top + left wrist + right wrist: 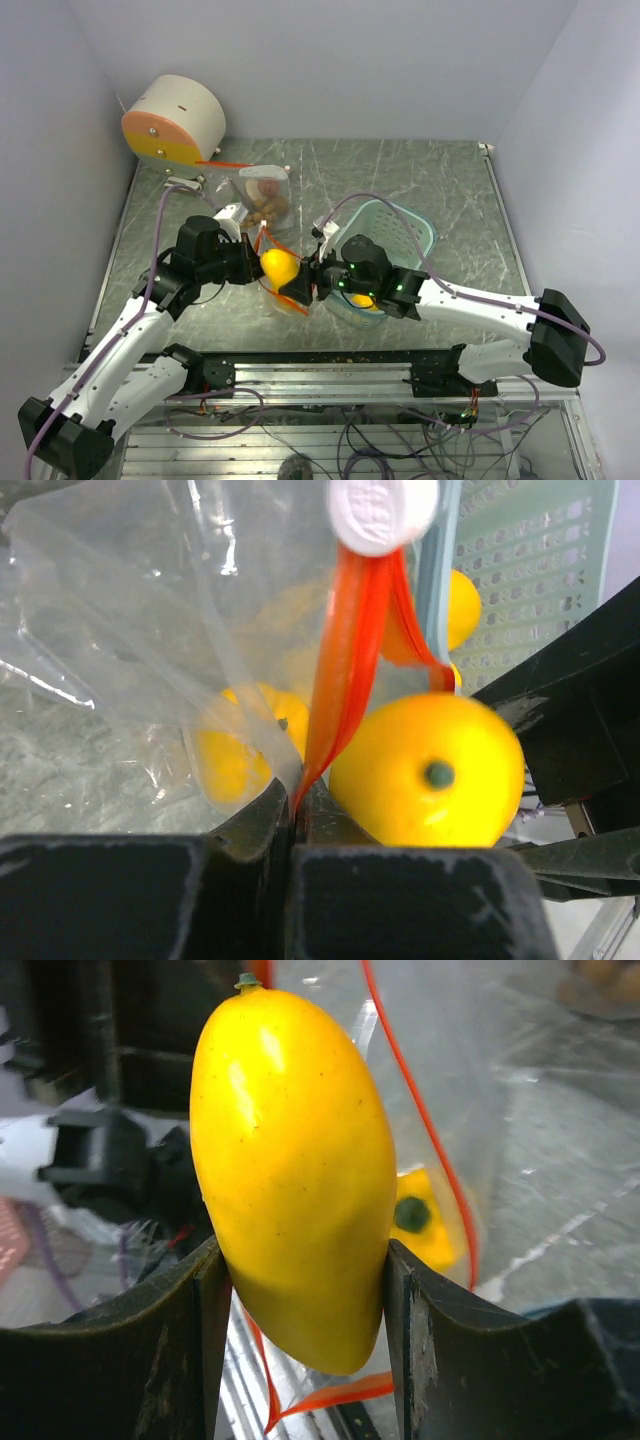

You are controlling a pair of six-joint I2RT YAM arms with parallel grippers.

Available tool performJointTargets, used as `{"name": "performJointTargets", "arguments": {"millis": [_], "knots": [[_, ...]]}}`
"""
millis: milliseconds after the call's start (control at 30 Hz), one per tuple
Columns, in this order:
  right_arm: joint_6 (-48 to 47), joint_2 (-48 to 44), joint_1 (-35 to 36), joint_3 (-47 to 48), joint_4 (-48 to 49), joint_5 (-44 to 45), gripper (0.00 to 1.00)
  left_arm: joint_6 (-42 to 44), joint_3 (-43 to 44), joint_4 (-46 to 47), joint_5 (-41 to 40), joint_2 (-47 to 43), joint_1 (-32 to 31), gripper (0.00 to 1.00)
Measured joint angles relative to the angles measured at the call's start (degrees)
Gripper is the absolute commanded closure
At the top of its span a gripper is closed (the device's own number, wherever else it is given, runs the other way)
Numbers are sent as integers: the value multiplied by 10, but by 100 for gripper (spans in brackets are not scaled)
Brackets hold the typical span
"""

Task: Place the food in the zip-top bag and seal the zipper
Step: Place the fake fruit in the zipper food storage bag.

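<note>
My right gripper (312, 281) is shut on a yellow-orange fruit (279, 265), held upright between the fingers in the right wrist view (295, 1170), over the mouth of the clear zip-top bag (283, 296). My left gripper (251, 263) is shut on the bag's orange zipper strip (345, 650) and holds that edge up. Another yellow fruit (232, 758) lies inside the bag and also shows in the right wrist view (422, 1222). The held fruit shows beside the strip in the left wrist view (430, 770). The brown bunch (270, 209) and the reddish fruit (266, 186) lie at the back in clear plastic.
The pale teal basket (410, 226) stands right of the bag with a yellow fruit (364, 300) in it, under my right arm. A cream and orange round drum (175, 122) sits at the back left. The white zipper slider (382, 510) hangs at the top of the strip.
</note>
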Motion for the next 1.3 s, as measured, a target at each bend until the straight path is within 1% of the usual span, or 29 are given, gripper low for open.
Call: {"name": "performJointTargets", "arguments": {"millis": [200, 333, 467, 600, 767, 900, 933, 1000, 1067, 1133, 1233, 1300], "knots": [[15, 35, 3, 40, -49, 127, 100, 0, 3, -9, -1, -16, 2, 93], [15, 60, 6, 67, -70, 180, 100, 0, 11, -17, -1, -25, 2, 93], [10, 102, 21, 113, -104, 226, 100, 0, 22, -23, 0, -24, 2, 93], [-15, 130, 51, 140, -124, 250, 100, 2, 37, -24, 0, -23, 2, 93], [-49, 130, 92, 141, -143, 260, 100, 18, 82, -34, 0, 12, 2, 93], [-72, 116, 109, 127, -144, 268, 100, 30, 109, -34, 0, 40, 2, 93], [-75, 111, 110, 125, -144, 271, 97, 31, 110, -34, 1, 43, 2, 93], [-80, 104, 112, 124, -148, 289, 95, 30, 110, -30, 7, 49, 2, 93], [-81, 102, 112, 124, -150, 313, 94, 24, 108, -21, 15, 49, 2, 93], [-86, 104, 112, 125, -151, 348, 89, 16, 100, -7, 24, 42, 2, 93], [-99, 123, 111, 143, -146, 376, 75, 6, 89, -3, 30, 29, 2, 93], [-105, 148, 111, 164, -139, 387, 63, 1, 87, -3, 35, 22, 2, 93]]}}
